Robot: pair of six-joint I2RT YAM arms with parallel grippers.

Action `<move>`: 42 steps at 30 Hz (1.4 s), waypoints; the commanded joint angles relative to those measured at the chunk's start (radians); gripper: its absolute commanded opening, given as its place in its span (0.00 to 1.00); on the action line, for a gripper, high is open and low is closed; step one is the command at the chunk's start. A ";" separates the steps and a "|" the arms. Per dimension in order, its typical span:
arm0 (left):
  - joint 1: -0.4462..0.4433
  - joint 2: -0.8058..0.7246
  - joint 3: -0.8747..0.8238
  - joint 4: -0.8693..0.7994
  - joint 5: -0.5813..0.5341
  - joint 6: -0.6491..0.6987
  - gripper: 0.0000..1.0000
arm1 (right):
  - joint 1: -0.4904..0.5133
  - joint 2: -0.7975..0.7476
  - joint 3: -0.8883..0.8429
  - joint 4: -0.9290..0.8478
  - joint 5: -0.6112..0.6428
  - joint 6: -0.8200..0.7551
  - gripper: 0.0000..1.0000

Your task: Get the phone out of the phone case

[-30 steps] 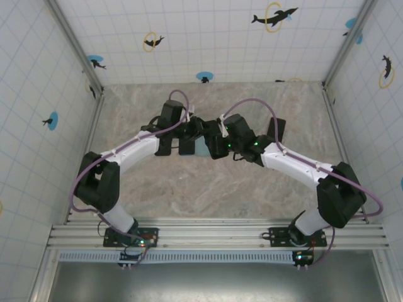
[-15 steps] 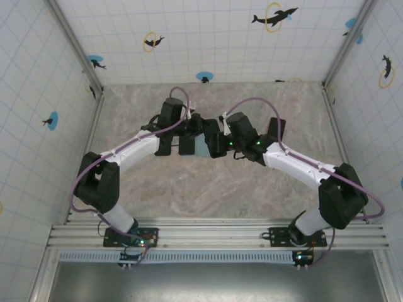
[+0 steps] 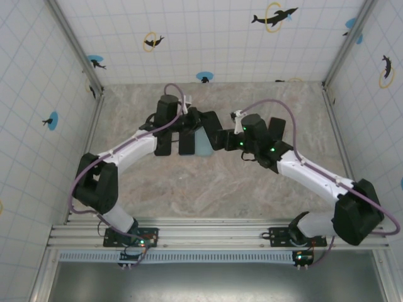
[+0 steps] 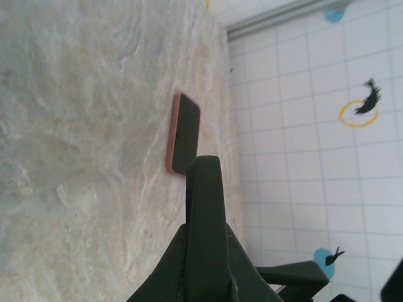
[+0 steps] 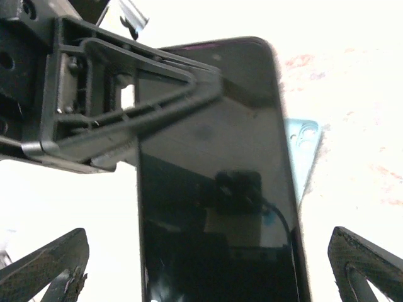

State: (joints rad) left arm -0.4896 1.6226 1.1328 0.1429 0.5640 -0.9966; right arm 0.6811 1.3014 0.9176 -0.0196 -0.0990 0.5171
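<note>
You identify the white-and-black left arm (image 3: 135, 148) and white-and-black right arm (image 3: 308, 172) by white link shells and black joint housings. A thin purple cable (image 3: 271, 102) loops along each arm. Small green indicator lights (image 3: 272, 150) glow on the housings. The right arm's black fingers (image 5: 47, 264) show a woven texture; the left arm's black finger (image 4: 204, 226) is smooth.

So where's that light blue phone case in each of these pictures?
Top external: light blue phone case near picture centre, just below the left pincer.
Right wrist: the case peeks out right of the black phone.
Left wrist: match by the landmark instead.
Shared landmark: the left pincer's dark finger, upper left in right wrist, bottom centre in left wrist.
</note>
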 commanded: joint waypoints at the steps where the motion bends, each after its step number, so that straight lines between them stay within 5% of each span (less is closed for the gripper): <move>1: 0.048 -0.105 -0.029 0.193 0.009 -0.107 0.00 | -0.028 -0.095 -0.075 0.098 -0.009 0.072 0.99; 7: 0.055 -0.167 -0.074 0.351 0.005 -0.227 0.00 | -0.030 -0.183 -0.239 0.454 -0.098 0.332 0.88; 12: 0.055 -0.211 -0.112 0.425 -0.012 -0.261 0.00 | 0.030 -0.169 -0.323 0.814 -0.099 0.507 0.68; 16: 0.055 -0.217 -0.120 0.472 -0.008 -0.315 0.00 | 0.060 -0.137 -0.315 0.877 -0.092 0.531 0.52; 42: 0.035 -0.244 -0.148 0.560 -0.019 -0.450 0.00 | 0.068 -0.053 -0.258 0.974 -0.151 0.533 0.24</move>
State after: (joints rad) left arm -0.4500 1.4174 0.9859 0.6125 0.5411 -1.4143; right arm 0.7525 1.2419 0.6182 0.9081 -0.2394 1.0615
